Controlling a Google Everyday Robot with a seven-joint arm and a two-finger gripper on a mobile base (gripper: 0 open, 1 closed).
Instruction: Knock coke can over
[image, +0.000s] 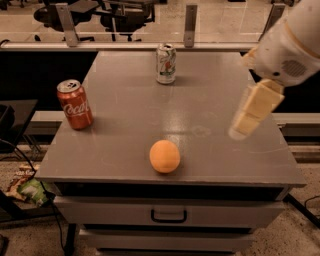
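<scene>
The red coke can (75, 104) stands upright near the left edge of the grey table (130, 110). The gripper (244, 125) hangs over the right side of the table, far to the right of the can, its cream-coloured fingers pointing down and left. It holds nothing that I can see. An orange fruit (164, 156) lies near the table's front edge, between the can and the gripper.
A white can with green markings (166, 63) stands upright at the back middle of the table. A drawer with a dark handle (169, 216) is below the tabletop. Office chairs stand behind a railing at the back. Some litter lies on the floor at the left.
</scene>
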